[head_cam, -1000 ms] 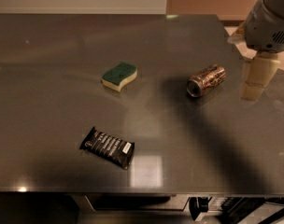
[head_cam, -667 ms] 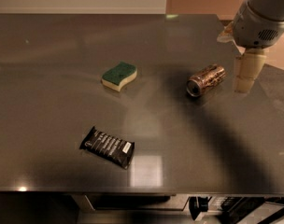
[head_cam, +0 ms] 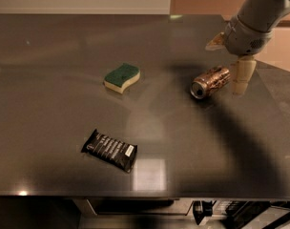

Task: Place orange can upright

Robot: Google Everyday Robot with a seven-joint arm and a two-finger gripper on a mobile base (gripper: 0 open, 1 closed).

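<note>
Orange can (head_cam: 211, 81) is down on its side, right of centre on the table (head_cam: 49, 56), and not upright. Its silver-rimmed end faces the lower left of the frame, and the body angles up toward the right. I can see coppery metal with pale markings along its side.

The end effector (head_cam: 241, 69) hangs at the right of the frame, just beside the can's far end, with the grey arm (head_cam: 259, 13) coming down to it from the upper right corner. The end effector is released, and it sits clear of the can, not touching it. The can lies on the table surface beside it.

Over to the left of the can, well apart from it, sits a green-and-yellow sponge (head_cam: 121, 78), flat on the table. Lower left of centre is a black snack bar wrapper (head_cam: 109, 150), lying flat at a slant, well apart from both the sponge and the can.
</note>
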